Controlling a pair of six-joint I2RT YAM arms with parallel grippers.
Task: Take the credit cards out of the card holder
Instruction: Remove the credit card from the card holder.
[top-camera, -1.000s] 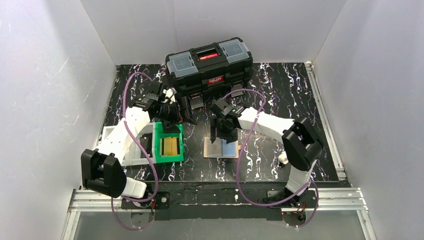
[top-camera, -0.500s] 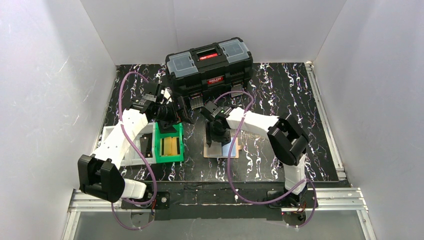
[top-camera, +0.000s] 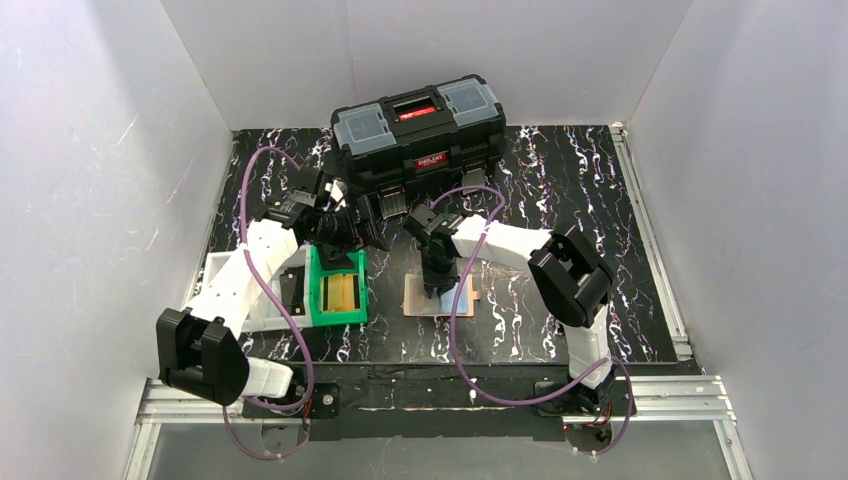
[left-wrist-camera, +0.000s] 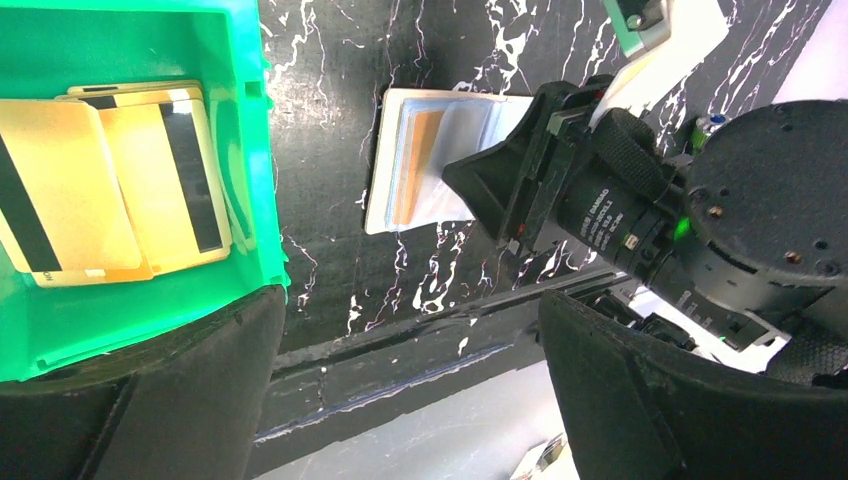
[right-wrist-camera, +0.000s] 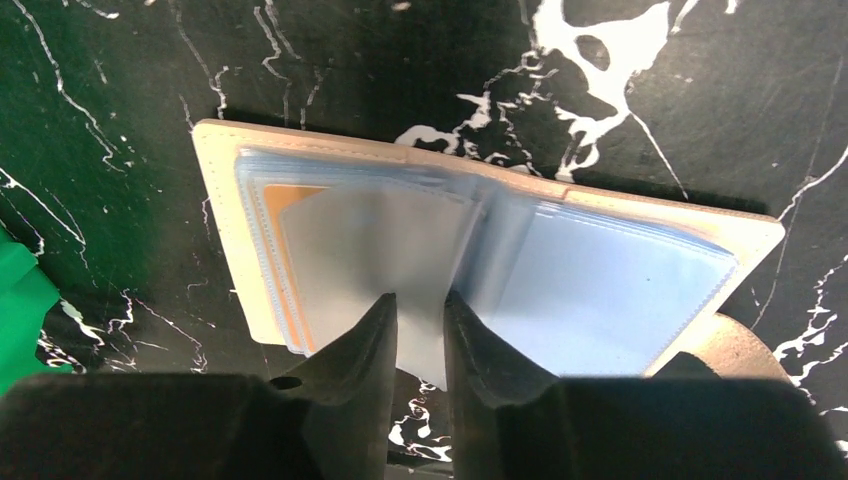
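The tan card holder (top-camera: 413, 302) lies open on the black marbled table, with clear sleeves. In the right wrist view its rim (right-wrist-camera: 215, 200) frames an orange card (right-wrist-camera: 280, 260) on the left, a greyish card (right-wrist-camera: 370, 240) in the middle and a light blue card (right-wrist-camera: 620, 290) on the right. The greyish card juts past the holder's near edge. My right gripper (right-wrist-camera: 420, 300) is over it, jaws almost shut with a narrow gap, tips on the greyish card. My left gripper (left-wrist-camera: 405, 330) is wide open and empty, hovering between the green bin and the holder (left-wrist-camera: 385, 160).
A green bin (top-camera: 322, 290) with yellow-tan striped cards sits left of the holder, against a white tray (top-camera: 222, 268). A black toolbox (top-camera: 420, 135) stands at the back. The right arm's wrist (left-wrist-camera: 620, 210) is close to my left gripper.
My right gripper has moved left and down onto the open holder. The holder has shifted slightly left. The left arm has barely moved.
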